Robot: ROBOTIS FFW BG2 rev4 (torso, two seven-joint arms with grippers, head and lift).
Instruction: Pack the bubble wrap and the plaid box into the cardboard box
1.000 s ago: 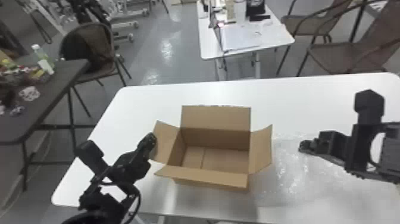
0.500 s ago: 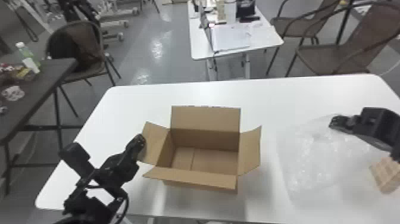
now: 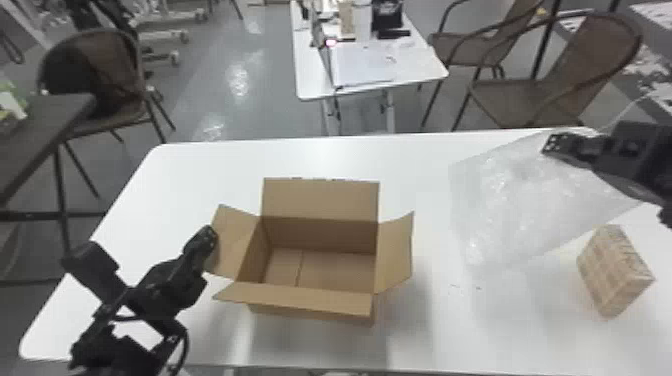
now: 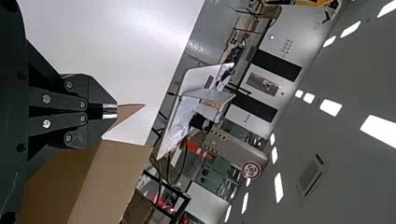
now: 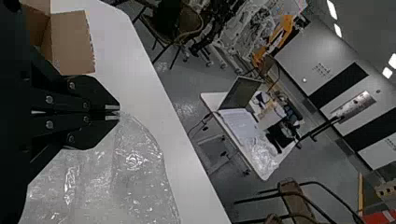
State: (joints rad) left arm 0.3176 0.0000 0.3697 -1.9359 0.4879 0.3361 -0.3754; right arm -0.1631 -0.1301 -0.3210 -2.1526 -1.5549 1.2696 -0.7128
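Observation:
The open, unfilled cardboard box (image 3: 320, 300) stands mid-table with its flaps spread. My left gripper (image 3: 210, 234) is at its left flap; in the left wrist view the left gripper (image 4: 116, 111) is shut, its tips against the flap (image 4: 130, 114). At the table's right, my right gripper (image 3: 550, 144) is shut on an edge of the clear bubble wrap (image 3: 515, 210), which hangs slanting down from it. In the right wrist view the wrap (image 5: 135, 158) trails from the right gripper (image 5: 119, 113). The plaid box (image 3: 612, 272) sits on the table in front of the wrap.
The white table (image 3: 210, 170) has free room behind the cardboard box. Beyond it are a smaller white table (image 3: 370, 85) and brown chairs (image 3: 530, 95). A dark table (image 3: 45, 125) stands at the left.
My right gripper has moved back and right, lifting and pulling the bubble wrap along. The plaid box has come into view. The head view has turned slightly right; the left arm holds its place.

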